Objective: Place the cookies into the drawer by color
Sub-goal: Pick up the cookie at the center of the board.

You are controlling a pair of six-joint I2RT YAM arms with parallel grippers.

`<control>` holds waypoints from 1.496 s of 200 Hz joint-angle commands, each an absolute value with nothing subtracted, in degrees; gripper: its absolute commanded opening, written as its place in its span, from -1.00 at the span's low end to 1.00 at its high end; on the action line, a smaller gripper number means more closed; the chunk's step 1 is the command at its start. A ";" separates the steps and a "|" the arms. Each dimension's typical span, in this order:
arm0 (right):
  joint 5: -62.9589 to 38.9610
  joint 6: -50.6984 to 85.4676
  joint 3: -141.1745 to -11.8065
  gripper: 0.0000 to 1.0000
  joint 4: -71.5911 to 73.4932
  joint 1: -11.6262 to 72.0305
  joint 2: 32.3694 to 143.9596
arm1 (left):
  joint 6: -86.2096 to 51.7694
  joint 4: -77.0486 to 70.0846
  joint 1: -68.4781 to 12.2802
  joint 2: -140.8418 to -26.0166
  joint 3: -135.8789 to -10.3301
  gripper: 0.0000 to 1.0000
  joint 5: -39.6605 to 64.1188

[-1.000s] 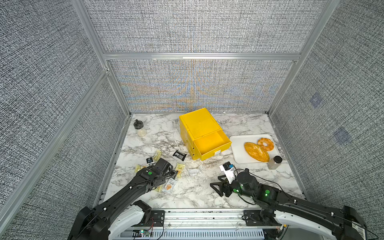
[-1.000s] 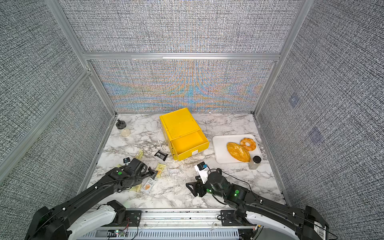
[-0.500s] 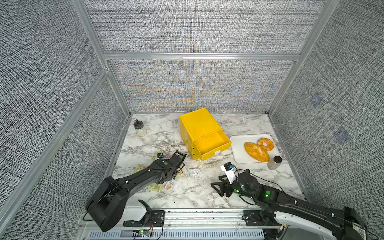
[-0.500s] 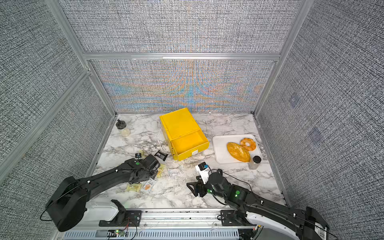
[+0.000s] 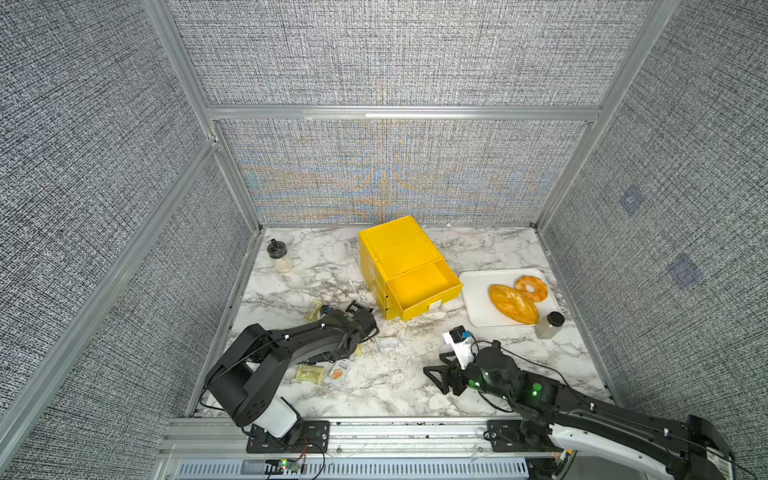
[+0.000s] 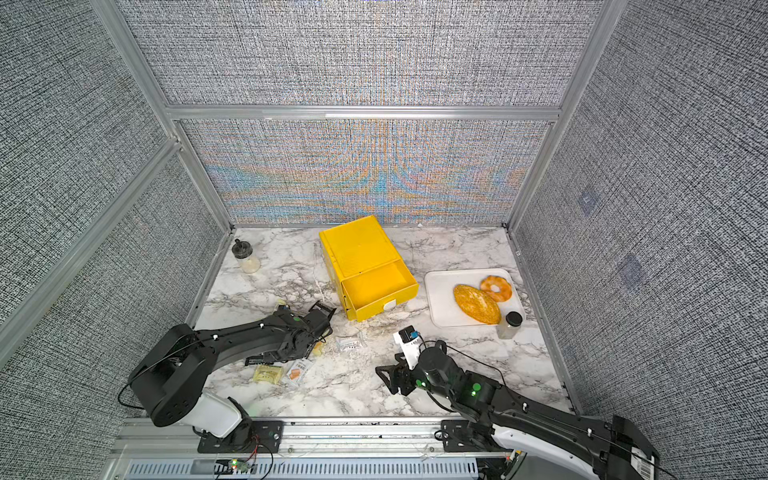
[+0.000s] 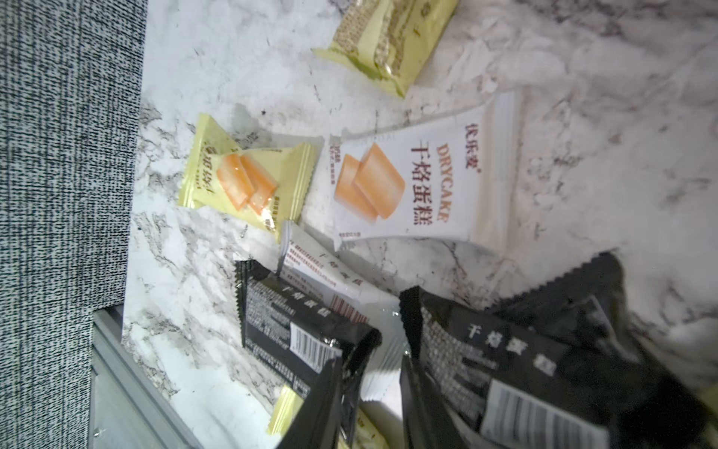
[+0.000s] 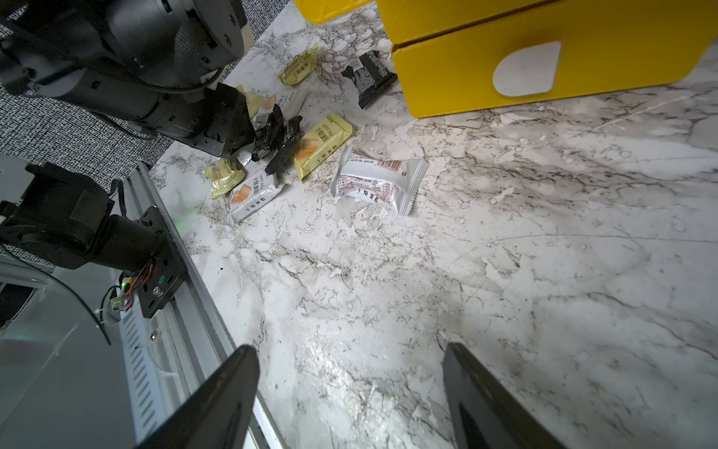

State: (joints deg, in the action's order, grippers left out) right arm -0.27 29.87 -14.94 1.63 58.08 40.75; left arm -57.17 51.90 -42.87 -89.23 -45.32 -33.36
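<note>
Top views, both, catch the sort at its start: cookies lie scattered on the marble worktop, none visible in the drawer. L to R: a pale yellow packet and a white packet w/ orange picture sit nearest the front edge. More yellow, white and black ones crowd beneath the left end effector, which is low among them, jaws narrowed beside two black wrappers. Left wrist view doesn't let me tell whether either is actually pinched. A lone black packet lies just beside the drawer; a face-down white packet rests in front of it. Drawer's top compartment stands pulled out and looks empty; the lower two are shut, contents hidden. Right end effector hovers wide open, holding nothing, over bare marble near the drawer front. My read: approx. every packet remains to be placed, w/ a first black pick apparently under way.
</note>
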 commanded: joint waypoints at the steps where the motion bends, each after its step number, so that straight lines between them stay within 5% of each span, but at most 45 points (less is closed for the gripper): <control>1: 0.35 30.16 -14.68 0.59 2.10 58.14 40.70 | -59.88 55.22 -42.92 -90.05 -46.17 -0.35 -36.14; 158: 0.49 30.71 -13.83 0.59 -0.34 58.18 35.51 | -63.92 61.17 -42.90 -99.32 -51.15 -0.52 -38.65; 211: 0.90 30.67 -13.71 0.59 -1.73 58.11 33.85 | -63.96 61.08 -42.89 -99.09 -51.02 -1.00 -38.68; 299: 1.67 30.65 -13.96 0.58 -1.68 58.12 33.74 | -64.43 79.30 -51.05 -93.69 -65.89 -1.00 -42.93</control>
